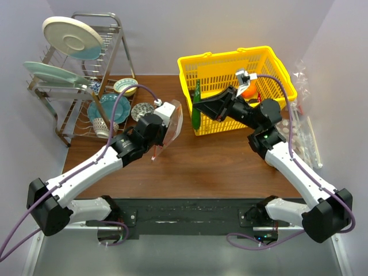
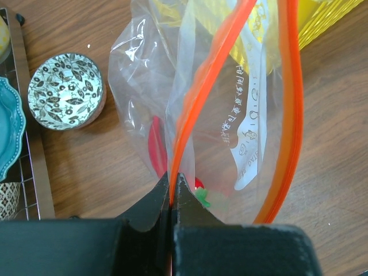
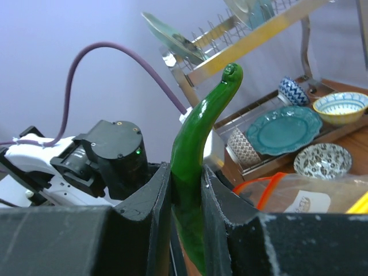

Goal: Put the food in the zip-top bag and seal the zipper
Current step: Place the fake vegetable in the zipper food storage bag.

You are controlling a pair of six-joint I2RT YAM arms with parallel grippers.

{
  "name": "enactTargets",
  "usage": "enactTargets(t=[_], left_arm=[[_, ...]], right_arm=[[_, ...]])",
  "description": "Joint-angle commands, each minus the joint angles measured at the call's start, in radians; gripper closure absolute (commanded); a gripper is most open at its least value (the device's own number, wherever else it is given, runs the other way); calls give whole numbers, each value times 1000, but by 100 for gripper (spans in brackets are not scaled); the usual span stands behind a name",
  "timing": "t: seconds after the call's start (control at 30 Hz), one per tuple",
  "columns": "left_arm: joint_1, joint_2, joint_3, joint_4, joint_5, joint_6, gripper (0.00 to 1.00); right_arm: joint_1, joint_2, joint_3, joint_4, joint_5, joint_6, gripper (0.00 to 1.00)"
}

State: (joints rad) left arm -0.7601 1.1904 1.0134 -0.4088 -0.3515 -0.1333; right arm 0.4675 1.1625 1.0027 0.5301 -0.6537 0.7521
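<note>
Currently: left pincer (image 2: 172,183) clamped on red-orange zipper strip (image 2: 294,115) of clear flexible zip-top bag (image 2: 230,103), with mouth gaping above brown wooden desk (image 1: 218,167). Likewise right pincer (image 3: 185,172) closed around long curved green vegetable (image 3: 198,126), just beside yellow plastic basket (image 1: 230,60). Advised: enter tip-first through mouth's middle, release only inside.

The zip-top bag (image 2: 230,132) is thin clear plastic film, glossy and wrinkled, its zipper (image 2: 297,103) a smooth red-orange strip, over a worktop (image 2: 339,149) of brown matt wood. The long green vegetable (image 3: 192,144) looks smooth and glossy like moulded plastic, the right tool (image 3: 185,172) matt black. The basket (image 1: 224,54) is yellow plastic lattice, the dish rack (image 3: 253,41) shiny metal wire.
</note>
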Motion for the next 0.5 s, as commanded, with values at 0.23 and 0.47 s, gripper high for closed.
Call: enactTargets(t=[0.23, 0.47], left_arm=[[5, 9, 19, 7, 52, -3, 100], [5, 58, 132, -103, 65, -48, 100]], right_arm=[[121, -63, -102, 135, 163, -8, 100], [240, -30, -174, 364, 264, -33, 100]])
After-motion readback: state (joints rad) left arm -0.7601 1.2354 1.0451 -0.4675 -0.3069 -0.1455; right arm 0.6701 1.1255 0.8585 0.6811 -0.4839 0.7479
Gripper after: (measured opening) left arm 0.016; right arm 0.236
